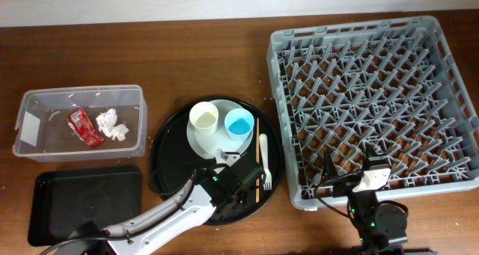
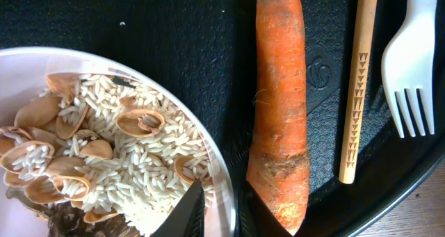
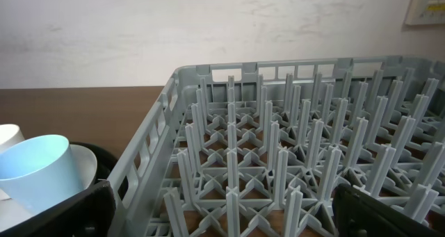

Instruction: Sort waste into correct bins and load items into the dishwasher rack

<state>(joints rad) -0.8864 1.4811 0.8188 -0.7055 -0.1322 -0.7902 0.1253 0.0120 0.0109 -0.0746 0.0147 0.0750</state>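
Left: clear plastic rectangular tub [image 1: 82,90], holding a small red snack wrapper [image 1: 85,128] and a crumpled white tissue [image 1: 111,125] side by side, wrapper on the left. Near left, just beside the tub: shallow black rectangular tray [image 1: 86,203]. Centre: large round black tray [image 1: 168,154], bearing on its far half a pale grey round plate [image 1: 206,146] with an upright cream cup [image 1: 203,118] and, just to its right, an upright light blue cup [image 1: 239,123]. Right side of the round tray: thin wooden chopstick [image 1: 258,154] and, just to its right, white fork [image 1: 265,173], tines toward the near edge. Left of the chopstick and parallel to it: orange carrot [image 2: 281,105], lying between the chopstick and a pinkish-white bowl [image 2: 28,74] heaped with food scraps of white rice and tan nutshells [image 2: 118,153]. Left gripper [image 2: 222,216] over the near half of the round tray, slightly open around the bowl's right rim: one dark finger [image 2: 188,213] inside on the rice, the other outside, just beside the carrot's near end. Right: large square grey plastic dishwasher rack [image 1: 352,28] with a grid floor of upright pegs. Right gripper [image 3: 222,195] at the rack's near edge, fingers spread wide, grasping nothing, facing across the pegs toward the far wall.
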